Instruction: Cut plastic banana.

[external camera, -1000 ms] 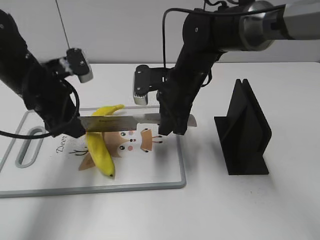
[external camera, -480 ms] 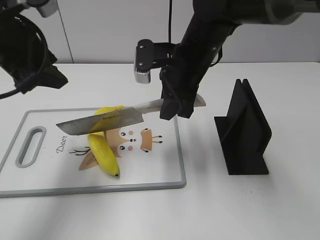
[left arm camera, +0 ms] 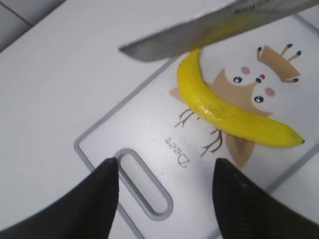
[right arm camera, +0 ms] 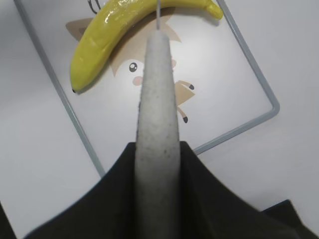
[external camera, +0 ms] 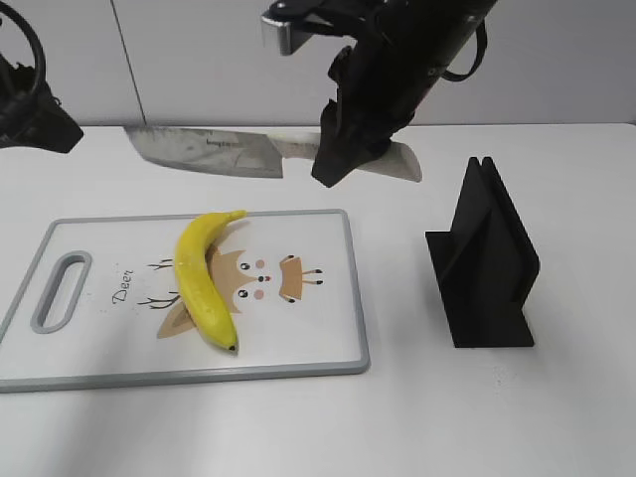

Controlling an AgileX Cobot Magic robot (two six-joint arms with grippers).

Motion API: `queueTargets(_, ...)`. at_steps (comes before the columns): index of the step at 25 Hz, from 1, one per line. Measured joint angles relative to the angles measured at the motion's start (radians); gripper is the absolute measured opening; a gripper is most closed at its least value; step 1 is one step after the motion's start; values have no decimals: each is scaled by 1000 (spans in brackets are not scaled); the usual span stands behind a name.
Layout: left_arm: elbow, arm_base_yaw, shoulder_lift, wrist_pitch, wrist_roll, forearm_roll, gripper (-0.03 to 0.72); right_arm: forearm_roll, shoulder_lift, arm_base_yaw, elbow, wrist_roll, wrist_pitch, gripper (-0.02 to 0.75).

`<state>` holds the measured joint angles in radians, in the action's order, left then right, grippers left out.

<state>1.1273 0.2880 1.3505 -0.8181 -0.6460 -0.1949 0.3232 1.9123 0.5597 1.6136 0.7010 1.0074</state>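
The white table (external camera: 517,417) spreads beneath both arms, and on it, below and to the left of the right gripper (external camera: 343,159), lies the white cutting board (external camera: 328,353) with a grey rim, a slot handle and a printed deer picture. Down and to the right of that gripper, apart from the board, a black slotted knife stand (external camera: 487,263) sits upright on the table. The right gripper is clamped on the pale handle of a knife (external camera: 209,151), carrying it level in the air above the far edge of the board, with the broad blade pointing away to the left; the right wrist view looks straight along the handle, pressed between the dark fingers (right arm camera: 99,199). The left gripper (left arm camera: 164,199) hangs over the slot-handle end of the board with its two fingers spread wide and nothing between them. The banana (external camera: 204,283) lies whole on the board across the deer print, below the blade and not touching it, its stem toward the far edge and its dark tip toward the near edge
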Motion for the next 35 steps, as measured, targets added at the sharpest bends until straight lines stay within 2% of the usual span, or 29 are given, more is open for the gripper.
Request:
queueTargets(7,-1,-7,-16,-161,310,72,572,6,-57,0,0,-347,85,181)
queueTargets(12,-1,-52,-46,-254,423,77,572,3,-108,0,0,-518,91,181)
queueTargets(21,-1,-181,-195,-345,474,108,572,-131,-214,0,-15,-740,117,181)
queueTargets(29,-8,-188,-393,-346,493,170,571,-357,-369,-2,-180,-925,115,181)
queueTargets(35,-173,-188,-582,-267,514,180,571,-462,-488,-2,-350,-1085,64,181)
